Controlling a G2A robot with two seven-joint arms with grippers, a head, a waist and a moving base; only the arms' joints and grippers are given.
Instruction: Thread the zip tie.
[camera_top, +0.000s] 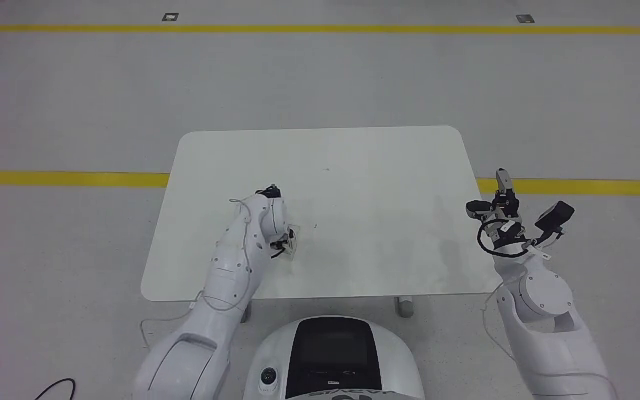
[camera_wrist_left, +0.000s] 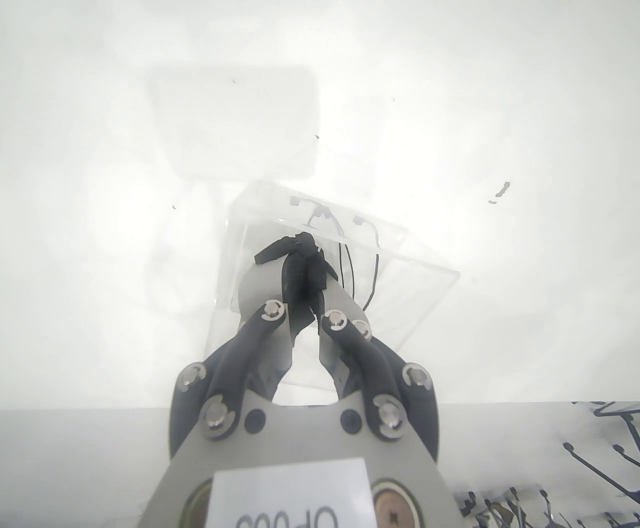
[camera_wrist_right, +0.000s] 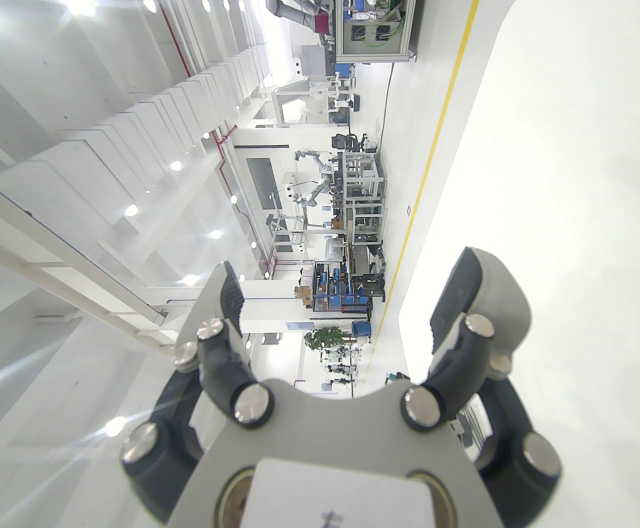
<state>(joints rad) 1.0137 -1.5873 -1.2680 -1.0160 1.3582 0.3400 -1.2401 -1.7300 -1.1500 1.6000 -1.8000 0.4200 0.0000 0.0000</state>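
Sitting inside the clear plastic box (camera_wrist_left: 425, 280) on the white worktop (camera_top: 380, 190), left claw (camera_wrist_left: 302, 260) is pinched closed; thin black zip ties (camera_wrist_left: 372, 270) lie just beside, parallel to it. Right claw (camera_wrist_right: 345, 275) spread wide, well apart.

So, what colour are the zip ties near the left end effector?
Black; the zip ties show best in the left wrist view.

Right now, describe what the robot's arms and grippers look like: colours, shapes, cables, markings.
The left arm and right arm have smooth white rounded shells; a black cable loops at the right wrist. The left gripper and right gripper each have a grey metal plate, black links with silver pins and a white label. The right one's fingers carry black ribbed pads.
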